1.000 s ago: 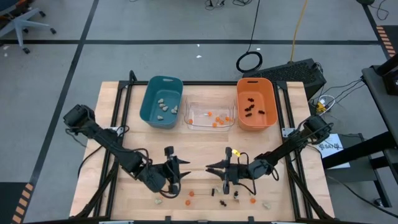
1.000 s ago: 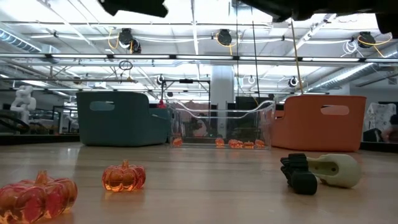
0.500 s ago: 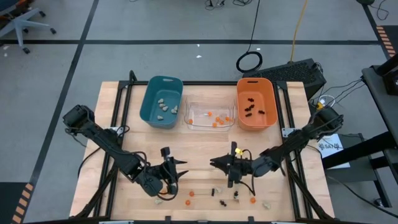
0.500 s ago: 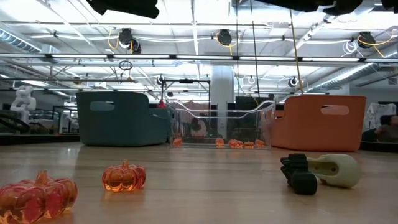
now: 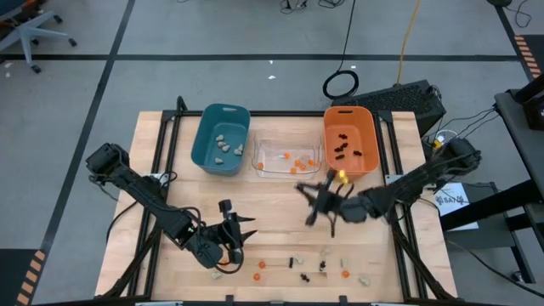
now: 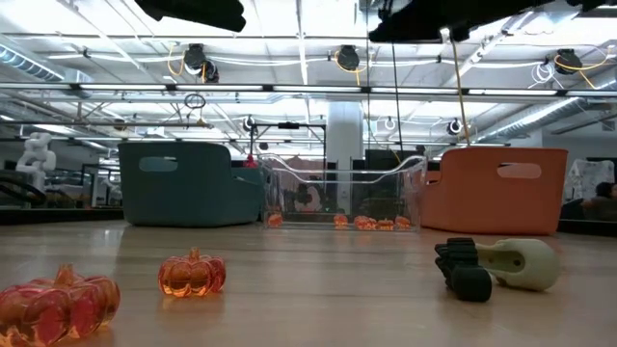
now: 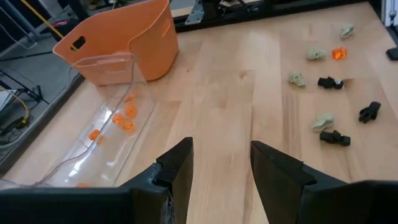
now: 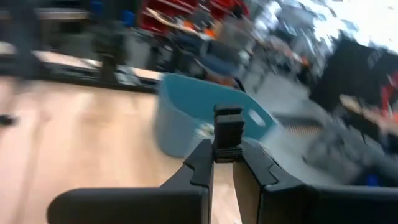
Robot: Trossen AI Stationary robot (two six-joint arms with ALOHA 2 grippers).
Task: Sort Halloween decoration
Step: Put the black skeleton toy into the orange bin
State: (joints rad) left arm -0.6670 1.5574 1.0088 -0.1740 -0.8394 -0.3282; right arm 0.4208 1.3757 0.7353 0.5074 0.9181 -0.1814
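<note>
Right pincer, clamped on a black spidery trinket, has risen from the front-edge scatter toward the orange bin. Left pincer hangs apart near the front edge. Drop-off likely comes next.

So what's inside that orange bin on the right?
Looking down into the orange bin, several small black spidery trinkets lie on its floor, nothing else visible. From table level its solid wall hides the contents entirely.
</note>
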